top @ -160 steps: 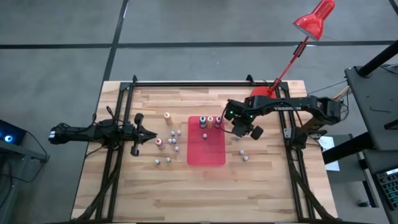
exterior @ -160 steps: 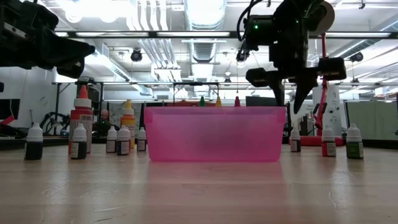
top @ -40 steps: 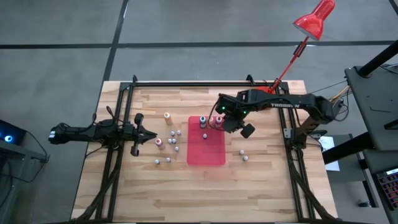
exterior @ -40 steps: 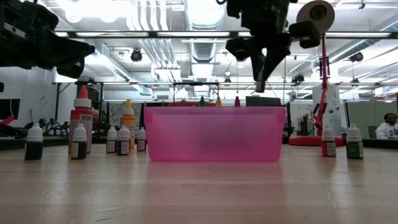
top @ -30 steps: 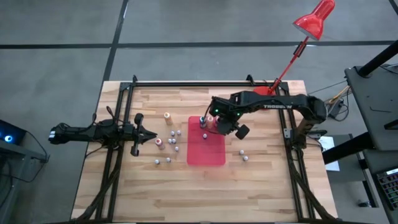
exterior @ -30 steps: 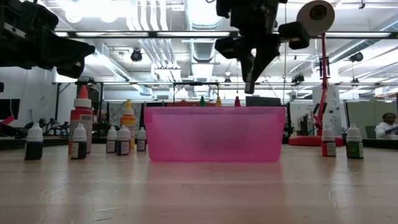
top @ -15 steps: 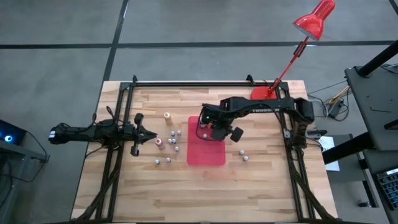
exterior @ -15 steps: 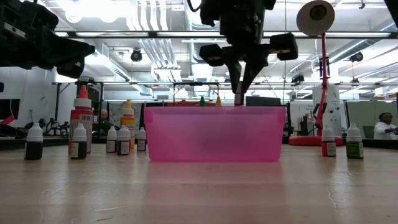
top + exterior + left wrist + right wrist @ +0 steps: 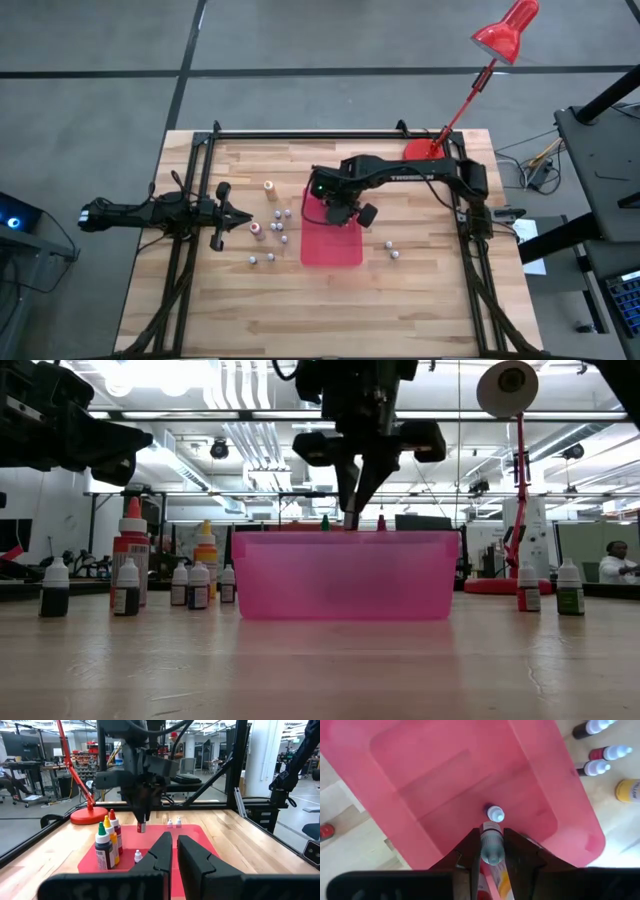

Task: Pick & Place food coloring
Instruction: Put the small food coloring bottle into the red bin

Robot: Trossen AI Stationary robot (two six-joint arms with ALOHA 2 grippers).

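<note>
My right gripper hangs over the far middle part of the flat red tray, shut on a tiny food coloring bottle. The left wrist view shows that bottle below the fingers. Another tiny white-capped bottle stands on the tray floor beneath it. Three taller bottles stand at the tray's far edge. More tiny bottles stand on the wood left and right of the tray. My left gripper waits shut at the table's left. My right gripper pinches the tiny bottle between its two fingers, which come from above and point down. The bottle's teal end sits between them and its pale end sticks out past the tips. It is lifted clear above the tray floor.
A red desk lamp stands with its round base at the far right corner. An orange bottle and a red one stand left of the tray. A black frame runs along the table's far edge. Bare wood lies toward the near edge.
My right gripper has carried the bottle toward the table's left along the far part of the tray and has risen a little higher. It first shut on the bottle.
</note>
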